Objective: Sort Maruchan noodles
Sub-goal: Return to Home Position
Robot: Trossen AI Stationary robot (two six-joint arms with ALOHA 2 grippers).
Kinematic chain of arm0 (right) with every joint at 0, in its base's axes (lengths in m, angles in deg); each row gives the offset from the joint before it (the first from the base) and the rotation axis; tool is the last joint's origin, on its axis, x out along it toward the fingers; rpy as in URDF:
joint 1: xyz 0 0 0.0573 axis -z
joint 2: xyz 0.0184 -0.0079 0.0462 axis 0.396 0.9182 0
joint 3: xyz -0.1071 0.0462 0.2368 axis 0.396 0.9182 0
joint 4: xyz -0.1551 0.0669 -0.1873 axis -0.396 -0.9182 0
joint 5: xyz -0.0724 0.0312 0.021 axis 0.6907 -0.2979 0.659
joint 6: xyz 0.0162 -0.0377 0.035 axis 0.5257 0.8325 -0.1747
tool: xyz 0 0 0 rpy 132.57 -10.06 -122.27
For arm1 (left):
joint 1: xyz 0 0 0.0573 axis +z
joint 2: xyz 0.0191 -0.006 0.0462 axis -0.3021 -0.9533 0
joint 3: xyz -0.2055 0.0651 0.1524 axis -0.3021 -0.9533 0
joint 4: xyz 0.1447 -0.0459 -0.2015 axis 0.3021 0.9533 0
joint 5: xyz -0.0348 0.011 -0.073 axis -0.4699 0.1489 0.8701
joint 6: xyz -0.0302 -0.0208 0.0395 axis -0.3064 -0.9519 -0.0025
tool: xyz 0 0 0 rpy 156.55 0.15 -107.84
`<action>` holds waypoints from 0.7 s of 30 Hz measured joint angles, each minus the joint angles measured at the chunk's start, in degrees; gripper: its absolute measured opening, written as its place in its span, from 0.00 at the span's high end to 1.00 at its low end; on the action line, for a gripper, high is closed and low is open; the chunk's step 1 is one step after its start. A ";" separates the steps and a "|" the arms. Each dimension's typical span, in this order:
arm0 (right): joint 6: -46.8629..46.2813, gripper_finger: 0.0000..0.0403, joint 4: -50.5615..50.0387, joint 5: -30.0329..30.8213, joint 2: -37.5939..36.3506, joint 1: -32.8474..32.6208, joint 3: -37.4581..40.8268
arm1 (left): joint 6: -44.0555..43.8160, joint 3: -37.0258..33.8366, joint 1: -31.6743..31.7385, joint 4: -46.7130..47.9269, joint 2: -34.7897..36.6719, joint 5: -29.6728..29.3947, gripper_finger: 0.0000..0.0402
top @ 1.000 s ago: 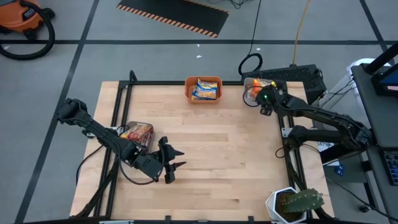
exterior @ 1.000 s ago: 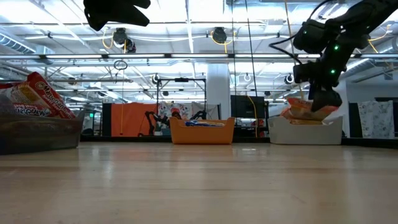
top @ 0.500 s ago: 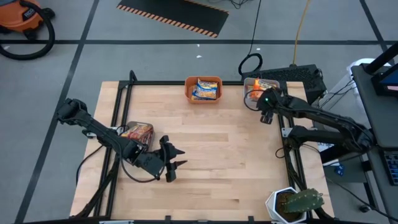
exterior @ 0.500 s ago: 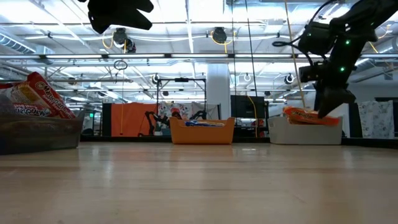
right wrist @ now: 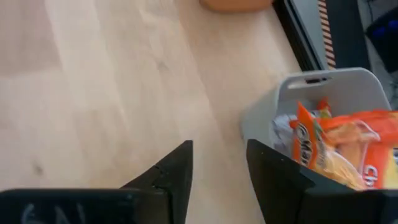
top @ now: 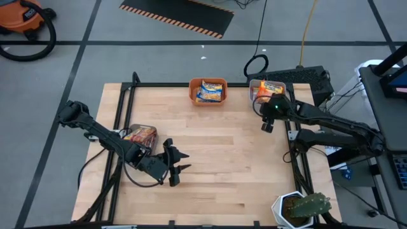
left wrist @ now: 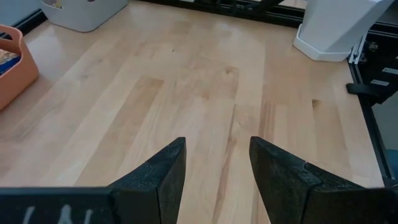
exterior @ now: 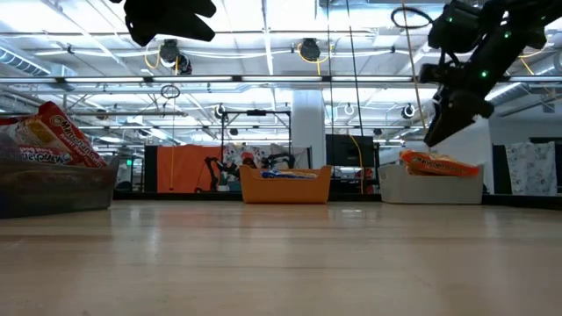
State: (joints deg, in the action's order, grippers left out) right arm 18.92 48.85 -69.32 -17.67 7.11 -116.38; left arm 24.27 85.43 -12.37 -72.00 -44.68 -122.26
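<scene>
Wooden table [top: 216, 159] in strip-lit hall [exterior: 290, 105]; left pincer [top: 182, 162] and right pincer [top: 267, 127] hover above it, spread

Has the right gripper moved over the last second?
Yes. The right gripper has backed off the grey bin toward the middle of the table; in the low view it hangs above the bin.

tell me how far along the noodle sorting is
Done: packs sit in the orange bin, grey bin and dark bin; none shows loose on the table. In hand: nothing; left hand, over the table, and right hand, by the grey bin, are open and empty. Left: likely just returning home.
</scene>
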 joint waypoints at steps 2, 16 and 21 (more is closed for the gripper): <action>-4.08 0.67 0.00 0.02 -0.36 -2.14 -0.64 | 0.04 0.00 0.00 0.00 0.00 0.00 0.54; -29.12 0.79 10.90 -4.32 -0.72 -18.56 -1.79 | 0.56 0.00 0.00 0.00 0.00 0.02 0.54; -32.65 0.85 14.61 -3.35 -0.63 -25.97 -1.79 | 1.64 0.00 0.00 -0.02 0.00 -0.03 0.54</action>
State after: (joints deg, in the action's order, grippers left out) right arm -13.73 63.46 -72.67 -18.31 -18.86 -118.17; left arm 25.91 85.43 -12.37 -72.02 -44.68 -122.29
